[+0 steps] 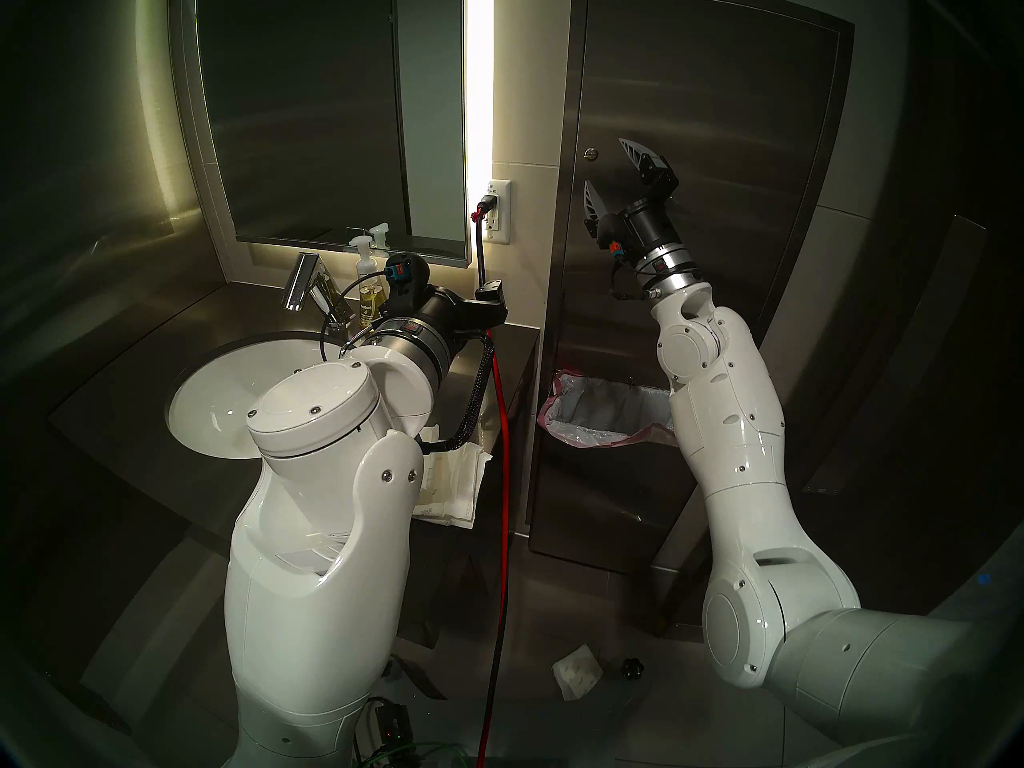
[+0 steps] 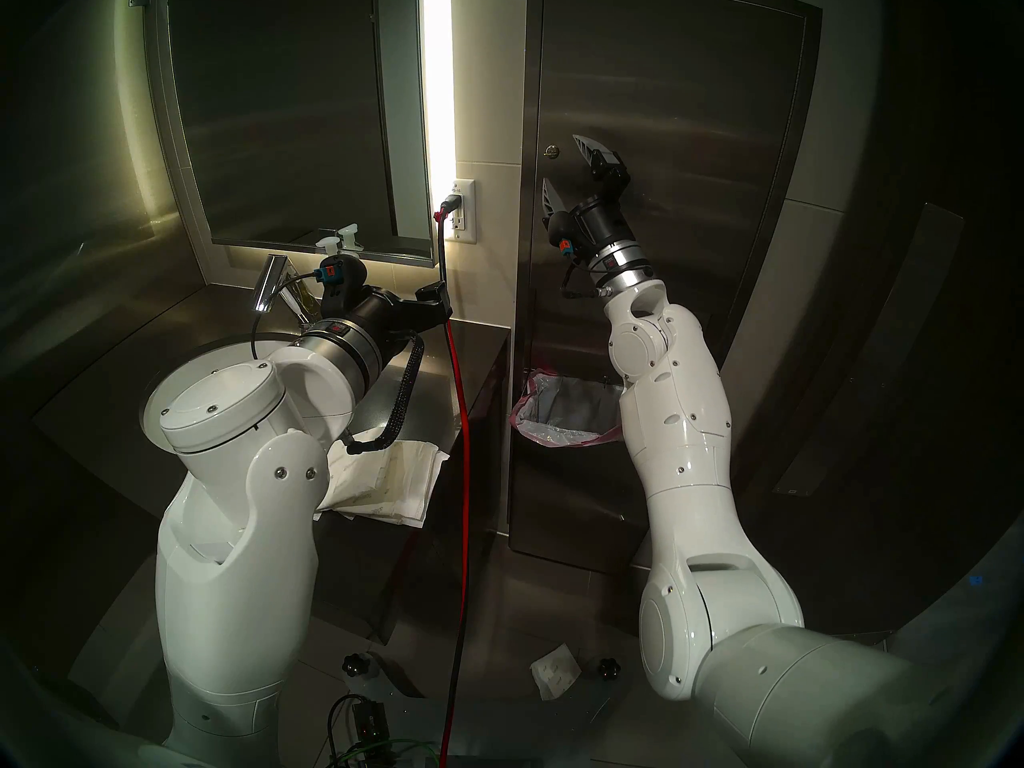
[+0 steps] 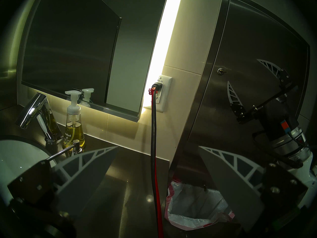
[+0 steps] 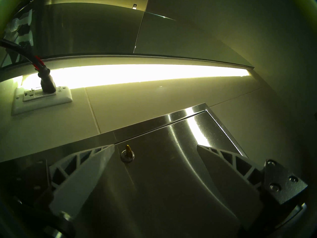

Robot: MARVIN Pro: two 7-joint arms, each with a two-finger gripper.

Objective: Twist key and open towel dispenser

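The towel dispenser is a tall brushed-steel wall cabinet with its door panel shut. The key is a small round silvery lock with a short tab, near the door's left edge. My right gripper is raised to it and open, fingertips just short of the door. In the right wrist view the key lies inside the right gripper's gap, close to the left finger, untouched. My left gripper hangs open and empty over the counter. The bin's pink-edged bag sits low in the cabinet.
Left of the dispenser are a mirror, a lit strip, and an outlet with a red and black cable hanging down. A sink, faucet, soap bottle and paper towels sit on the counter. Crumpled paper lies on the floor.
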